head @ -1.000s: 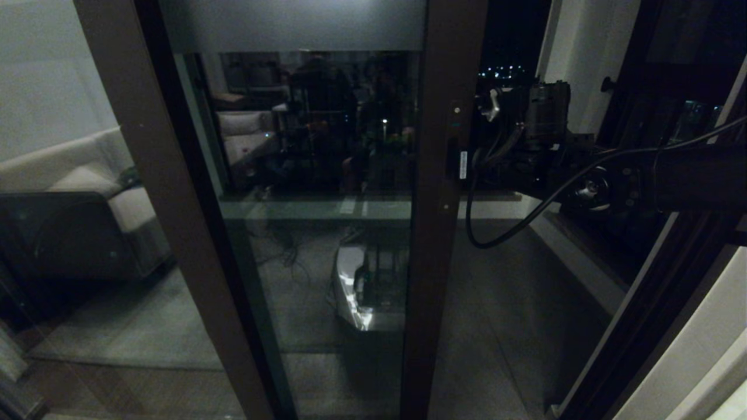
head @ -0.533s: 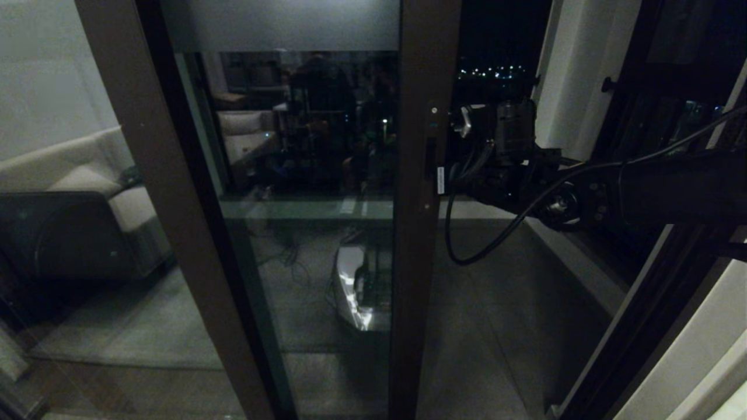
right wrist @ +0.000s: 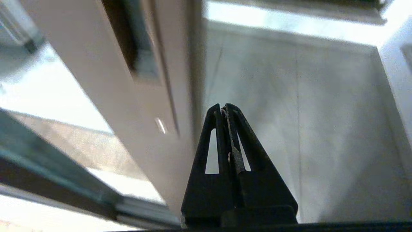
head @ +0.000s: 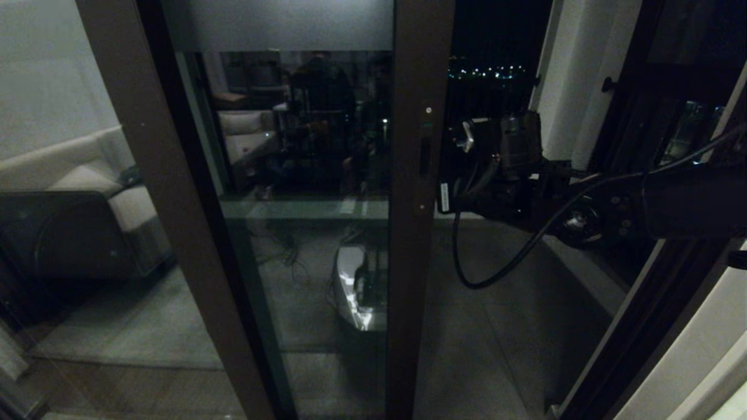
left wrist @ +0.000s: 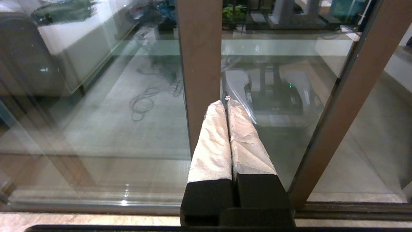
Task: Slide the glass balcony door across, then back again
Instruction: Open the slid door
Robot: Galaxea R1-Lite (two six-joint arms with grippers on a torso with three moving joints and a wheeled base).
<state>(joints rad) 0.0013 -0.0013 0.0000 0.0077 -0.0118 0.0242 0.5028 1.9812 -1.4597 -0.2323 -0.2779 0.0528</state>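
At three o'clock of the stile of the glass balcony door, which stands mid-opening, the right pincer hangs closed and empty; the left pincer sits closed near the glass.

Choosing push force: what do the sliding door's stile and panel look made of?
The glass balcony door: its panel looks like clear glass with a frosted top band and mirrors the room. Its stile looks like brown-coated metal, probably aluminium: smooth, matte, small screws. The right gripper, shut, sits beside it; the left gripper is shut.
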